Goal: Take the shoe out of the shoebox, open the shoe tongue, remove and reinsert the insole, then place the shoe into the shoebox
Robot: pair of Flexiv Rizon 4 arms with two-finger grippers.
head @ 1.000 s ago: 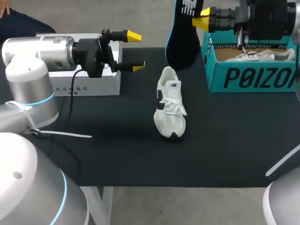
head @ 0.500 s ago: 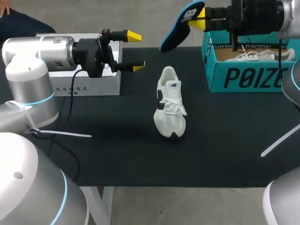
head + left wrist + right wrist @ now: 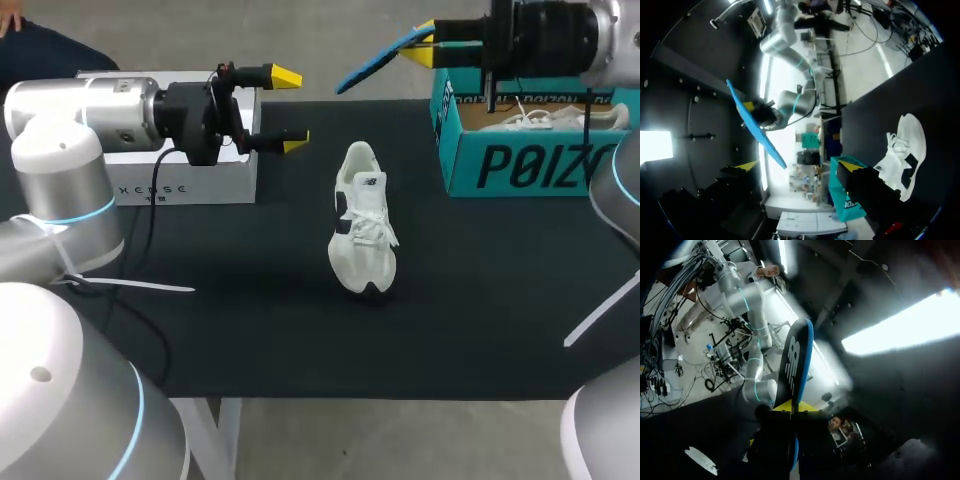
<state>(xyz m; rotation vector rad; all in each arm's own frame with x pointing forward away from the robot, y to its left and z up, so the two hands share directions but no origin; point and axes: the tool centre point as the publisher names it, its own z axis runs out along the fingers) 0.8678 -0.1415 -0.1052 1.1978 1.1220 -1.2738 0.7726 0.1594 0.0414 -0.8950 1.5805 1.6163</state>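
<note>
A white shoe [image 3: 362,220] lies on the black table, toe toward the front edge; it also shows in the left wrist view [image 3: 902,155] and faintly in the right wrist view [image 3: 700,460]. High above the table's far edge my right gripper [image 3: 422,50] is shut on one end of the blue insole [image 3: 375,65], which sticks out leftward, tilted and almost edge-on. The insole [image 3: 797,365] rises from between the yellow tips of my right gripper [image 3: 790,409]. Left of the shoe my left gripper [image 3: 288,110] hangs open and empty; seen from it [image 3: 800,164] the insole [image 3: 755,127] is ahead.
The teal shoebox [image 3: 520,165] stands open at the back right with a second white shoe [image 3: 550,118] inside. A white box [image 3: 190,180] sits at the back left, under my left arm. A white strap [image 3: 130,285] lies near the left edge.
My right wrist has turned, swinging the insole from hanging upright to a raised, nearly flat, edge-on tilt. The left arm and the shoe have stayed put.
</note>
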